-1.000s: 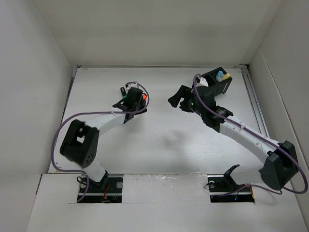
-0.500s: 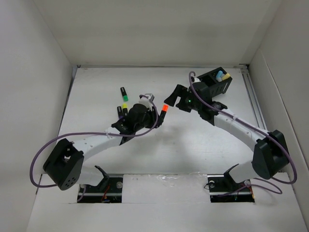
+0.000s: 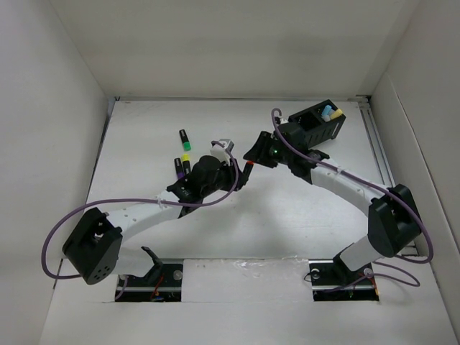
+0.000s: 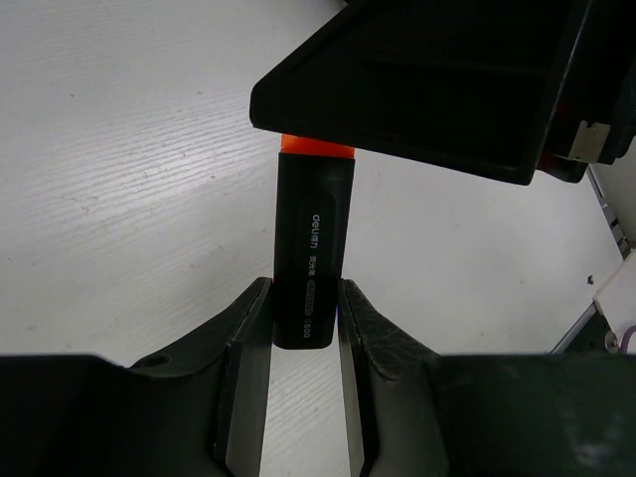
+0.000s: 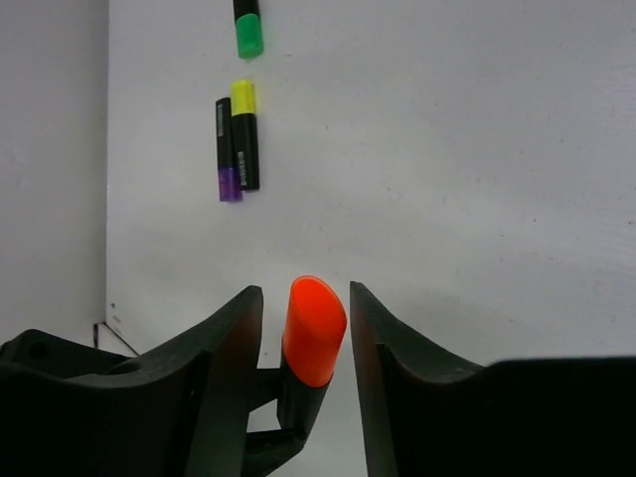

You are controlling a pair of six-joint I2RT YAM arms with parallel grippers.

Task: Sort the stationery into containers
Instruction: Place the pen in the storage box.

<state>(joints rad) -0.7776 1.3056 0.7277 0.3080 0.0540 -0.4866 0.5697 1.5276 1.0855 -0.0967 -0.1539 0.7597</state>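
Note:
My left gripper (image 3: 236, 176) is shut on the black barrel of an orange highlighter (image 3: 248, 167) and holds it above the table's middle. In the left wrist view the barrel (image 4: 316, 258) sits between the fingers of the left gripper (image 4: 303, 298). My right gripper (image 3: 253, 153) is open, and its jaws stand on either side of the orange cap (image 5: 314, 328) with small gaps. The black slatted organiser (image 3: 320, 120) stands at the back right, with light blue and yellow pieces inside. Green (image 3: 184, 135), yellow (image 3: 186, 159) and purple (image 3: 178, 167) markers lie at the left.
White walls enclose the table on the left, back and right. In the right wrist view the green (image 5: 247, 35), yellow (image 5: 244, 134) and purple (image 5: 228, 149) markers lie close to the left wall. The right arm's link runs just in front of the organiser.
My left gripper carried the orange highlighter from the left group to the table's middle. My right gripper came left to meet it, and the orange cap now sits between its fingers.

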